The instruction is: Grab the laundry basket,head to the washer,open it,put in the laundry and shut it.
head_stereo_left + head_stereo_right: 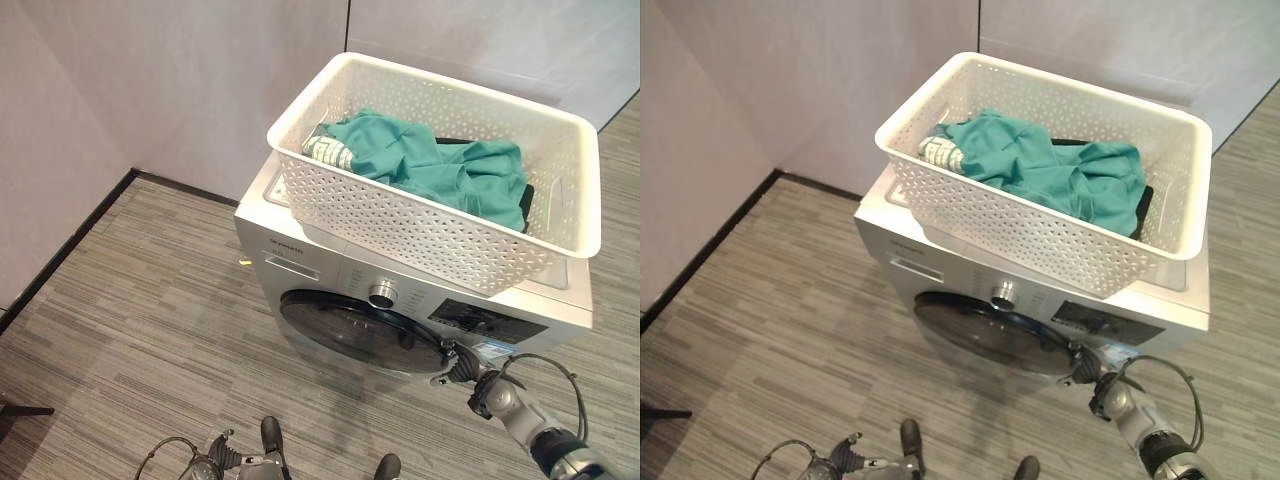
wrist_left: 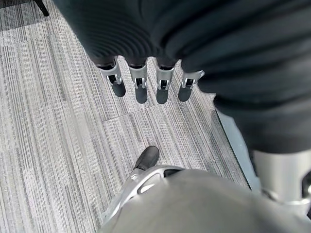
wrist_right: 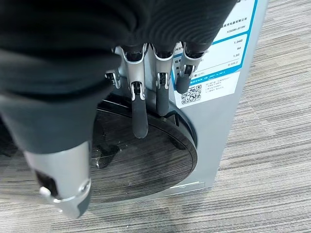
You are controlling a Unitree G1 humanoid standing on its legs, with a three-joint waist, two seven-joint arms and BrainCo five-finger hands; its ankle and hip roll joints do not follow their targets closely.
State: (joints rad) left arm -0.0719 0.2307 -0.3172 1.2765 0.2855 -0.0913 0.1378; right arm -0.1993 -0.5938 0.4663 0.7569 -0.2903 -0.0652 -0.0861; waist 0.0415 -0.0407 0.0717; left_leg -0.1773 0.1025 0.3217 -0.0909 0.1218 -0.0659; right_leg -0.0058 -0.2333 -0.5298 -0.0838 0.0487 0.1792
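The white perforated laundry basket [image 1: 430, 235] stands on top of the silver front-loading washer [image 1: 310, 260]. In it lie a green garment [image 1: 440, 160], a rolled striped cloth [image 1: 328, 150] and something dark at the right end. The round dark glass door [image 1: 360, 330] looks closed. My right hand [image 1: 455, 365] is at the door's right rim; its fingers [image 3: 138, 116] reach out straight over the glass and rim [image 3: 187, 141], one tip tucked at the rim's edge. My left hand [image 1: 235, 462] hangs low in front of the washer, its fingers [image 2: 141, 90] relaxed over the floor, holding nothing.
The washer stands in a corner of pale walls with a black skirting [image 1: 70, 250]. Grey striped carpet [image 1: 150, 330] lies to the left and front. A dark object [image 1: 20, 410] pokes in at the left edge. A printed label [image 3: 218, 58] is on the washer's front.
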